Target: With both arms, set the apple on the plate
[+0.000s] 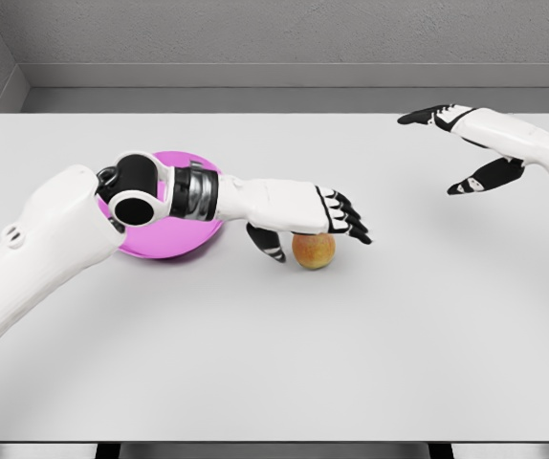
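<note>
The apple [314,251] sits on the counter [274,363] under our left robot hand [318,225], fingers spread, palm seemingly touching it. Our right robot hand [466,148] hovers open, well apart.

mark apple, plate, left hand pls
apple [314,251]: head view, middle of its visible side.
plate [174,232]: head view, bare pink part below the arm.
left hand [337,217]: head view, back of hand.

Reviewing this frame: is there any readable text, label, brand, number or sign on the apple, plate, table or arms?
None: no text shows in the head view.
The apple, pink plate and white table are unmarked.
The left hand and right hand bear no lettering, only black and white panels.
</note>
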You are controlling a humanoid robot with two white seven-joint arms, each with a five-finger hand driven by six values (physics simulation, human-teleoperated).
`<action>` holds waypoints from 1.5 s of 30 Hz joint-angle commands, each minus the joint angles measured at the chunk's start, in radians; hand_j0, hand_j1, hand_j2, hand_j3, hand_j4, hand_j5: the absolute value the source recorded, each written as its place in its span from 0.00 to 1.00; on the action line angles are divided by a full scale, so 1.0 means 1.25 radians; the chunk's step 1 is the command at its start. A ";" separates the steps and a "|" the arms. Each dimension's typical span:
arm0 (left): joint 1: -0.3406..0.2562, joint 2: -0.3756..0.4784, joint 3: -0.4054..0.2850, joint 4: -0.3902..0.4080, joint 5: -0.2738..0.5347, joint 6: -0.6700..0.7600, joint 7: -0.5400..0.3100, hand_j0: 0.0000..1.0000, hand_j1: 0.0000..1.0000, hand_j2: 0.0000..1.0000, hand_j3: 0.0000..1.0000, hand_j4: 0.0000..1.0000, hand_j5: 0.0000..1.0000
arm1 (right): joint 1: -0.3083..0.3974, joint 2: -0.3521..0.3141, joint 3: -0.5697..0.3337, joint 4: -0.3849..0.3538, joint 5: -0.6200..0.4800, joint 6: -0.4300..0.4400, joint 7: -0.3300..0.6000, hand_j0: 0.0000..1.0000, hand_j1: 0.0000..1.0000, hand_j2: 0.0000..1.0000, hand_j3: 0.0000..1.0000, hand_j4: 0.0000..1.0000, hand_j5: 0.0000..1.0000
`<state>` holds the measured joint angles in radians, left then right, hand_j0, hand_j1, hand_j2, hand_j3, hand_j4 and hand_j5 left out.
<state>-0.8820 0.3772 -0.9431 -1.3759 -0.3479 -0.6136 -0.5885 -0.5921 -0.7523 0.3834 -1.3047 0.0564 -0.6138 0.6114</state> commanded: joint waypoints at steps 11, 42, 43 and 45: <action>0.001 -0.050 0.000 0.093 -0.069 0.002 0.000 1.00 1.00 1.00 1.00 1.00 1.00 | 0.000 -0.001 0.000 -0.014 -0.007 0.002 0.000 1.00 1.00 1.00 1.00 1.00 1.00; 0.006 -0.086 0.001 0.153 -0.146 0.002 0.001 0.89 0.89 0.89 0.89 0.89 0.89 | -0.002 0.016 0.000 -0.029 -0.007 0.002 0.000 1.00 1.00 1.00 1.00 1.00 1.00; 0.006 -0.085 0.001 0.155 -0.146 0.002 0.001 0.88 0.88 0.88 0.88 0.88 0.88 | -0.002 0.016 0.000 -0.031 -0.007 0.002 0.000 1.00 1.00 1.00 1.00 1.00 1.00; 0.006 -0.086 0.001 0.157 -0.146 0.002 0.001 0.87 0.87 0.87 0.87 0.87 0.87 | -0.002 0.016 0.000 -0.031 -0.007 0.002 0.000 1.00 1.00 1.00 1.00 1.00 1.00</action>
<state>-0.8744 0.2702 -0.9430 -1.1816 -0.5370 -0.6134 -0.5880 -0.5952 -0.7308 0.3842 -1.3417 0.0551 -0.6138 0.6114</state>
